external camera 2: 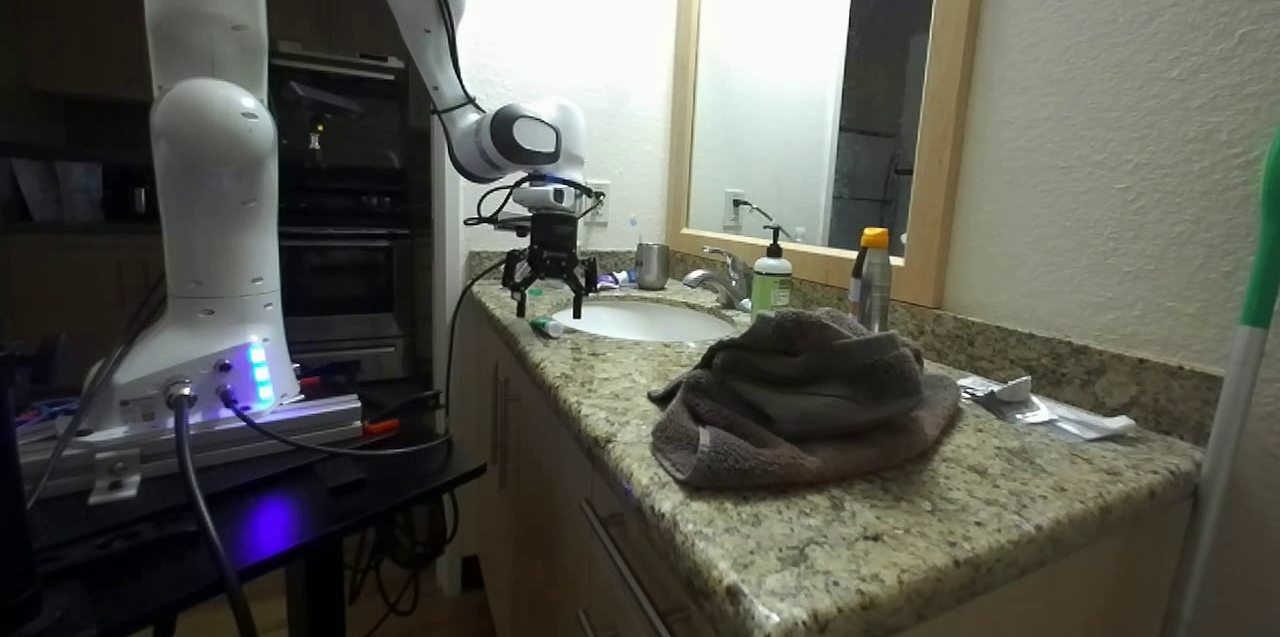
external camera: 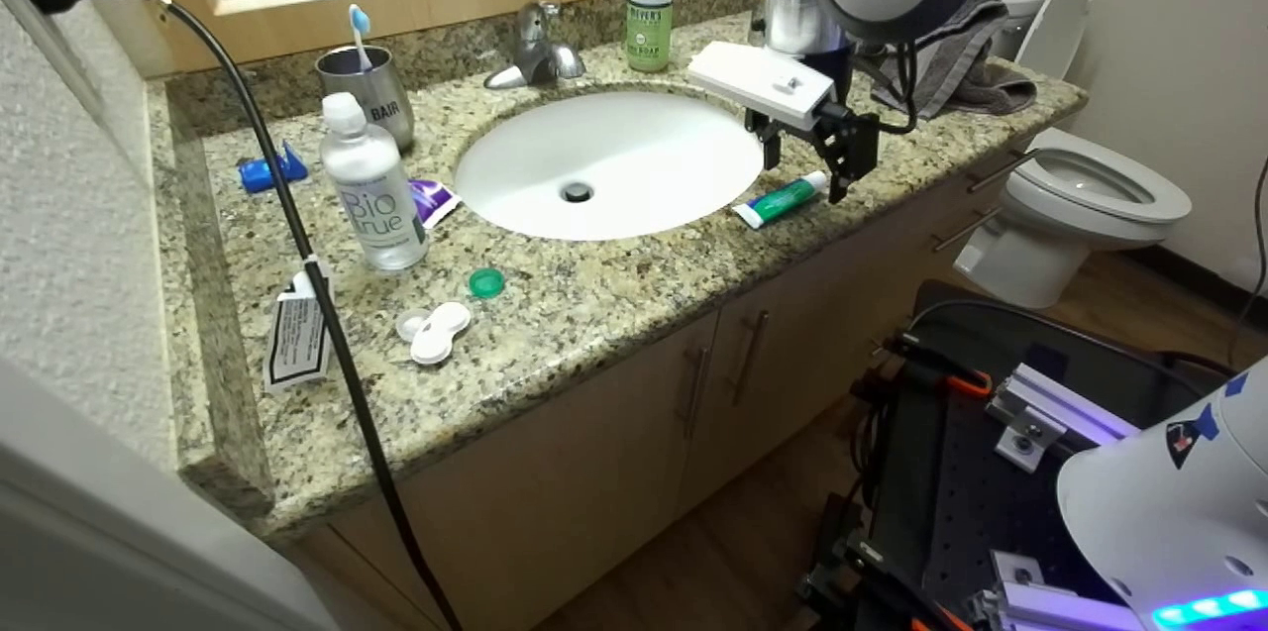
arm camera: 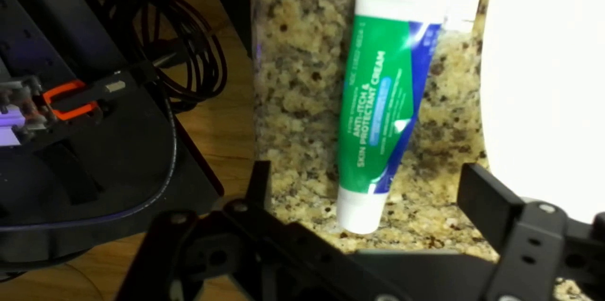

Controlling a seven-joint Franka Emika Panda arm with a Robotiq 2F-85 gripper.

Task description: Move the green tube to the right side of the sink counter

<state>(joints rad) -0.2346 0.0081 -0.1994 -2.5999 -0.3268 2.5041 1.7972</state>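
In an exterior view, the green tube point(external camera: 783, 201) lies flat on the counter point(external camera: 594, 289), on the strip between the sink point(external camera: 634, 185) and the front edge. We see the gripper point(external camera: 804, 180) over its cap end, body running out from under it, away from the towel point(external camera: 961, 66). One finger point(external camera: 840, 181) shows right at the cap point(external camera: 815, 181); touching or just apart, we can't tell.

In an exterior view, the tube point(external camera 2: 547, 327) shows small, just below the spread gripper point(external camera 2: 549, 310) and between its fingertips. Nothing held. We take the towel's point(external camera 2: 800, 397) side as the right side, so the carry is all to do.

Wrist view settles it for us. The tube point(arm camera: 378, 112) points lengthwise at the gripper, slightly slanted, cap nearest, crimped end farthest. Fingers stand wide apart across its line, one toward the front edge, one by the sink, so we judge they'd close over the width. From here we'd get the cap end at best; we'd slide along toward the crimp, then lower. A cap-only pinch might let it swing.

Looks: green body, blue wedge down the sink-side edge, white cap, wider white crimp. We read "anti-itch & skin protectant cream"; smaller print is too blurred.
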